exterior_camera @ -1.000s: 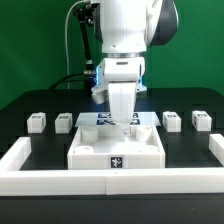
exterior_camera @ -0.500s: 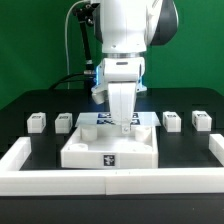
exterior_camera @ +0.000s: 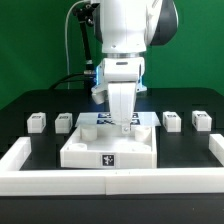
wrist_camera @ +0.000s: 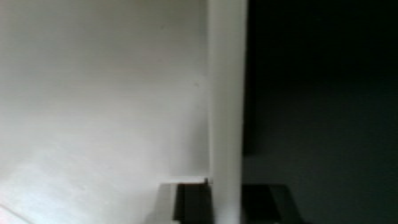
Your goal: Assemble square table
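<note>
Now the tabletop [exterior_camera: 95, 145] lies flat, tagged edge facing the exterior camera.

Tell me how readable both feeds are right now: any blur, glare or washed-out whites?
Exterior view: bright glare, whites washed out; the white slab and rim wall nearly merge, leg tags too small to read. Wrist view: too close and blurred; the slab's edge is a pale band against black, the dark fingers barely distinguishable.
</note>
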`<action>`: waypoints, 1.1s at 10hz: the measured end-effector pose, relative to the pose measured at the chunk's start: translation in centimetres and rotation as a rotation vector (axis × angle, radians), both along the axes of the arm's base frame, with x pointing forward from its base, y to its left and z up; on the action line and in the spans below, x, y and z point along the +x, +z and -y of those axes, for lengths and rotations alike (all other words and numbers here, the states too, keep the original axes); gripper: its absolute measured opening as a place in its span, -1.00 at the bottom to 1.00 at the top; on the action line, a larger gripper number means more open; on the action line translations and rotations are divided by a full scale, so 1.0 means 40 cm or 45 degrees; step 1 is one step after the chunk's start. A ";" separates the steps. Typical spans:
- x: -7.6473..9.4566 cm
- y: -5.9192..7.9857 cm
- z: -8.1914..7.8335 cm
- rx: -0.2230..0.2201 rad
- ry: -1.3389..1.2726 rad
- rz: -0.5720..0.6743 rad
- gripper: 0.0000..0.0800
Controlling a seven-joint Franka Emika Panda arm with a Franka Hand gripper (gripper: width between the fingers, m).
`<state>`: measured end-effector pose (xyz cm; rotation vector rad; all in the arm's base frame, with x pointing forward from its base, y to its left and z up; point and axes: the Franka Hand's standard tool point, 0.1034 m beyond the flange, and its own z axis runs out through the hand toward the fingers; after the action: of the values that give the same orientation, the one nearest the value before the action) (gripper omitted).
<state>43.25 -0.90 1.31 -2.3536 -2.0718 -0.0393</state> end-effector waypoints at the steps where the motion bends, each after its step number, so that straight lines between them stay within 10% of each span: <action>1: -0.001 0.000 -0.003 -0.002 0.009 -0.012 -0.85; 11: 0.059 0.001 -0.080 -0.018 0.149 -0.051 -0.85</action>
<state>45.60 2.31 1.36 -2.2162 -2.1939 0.0235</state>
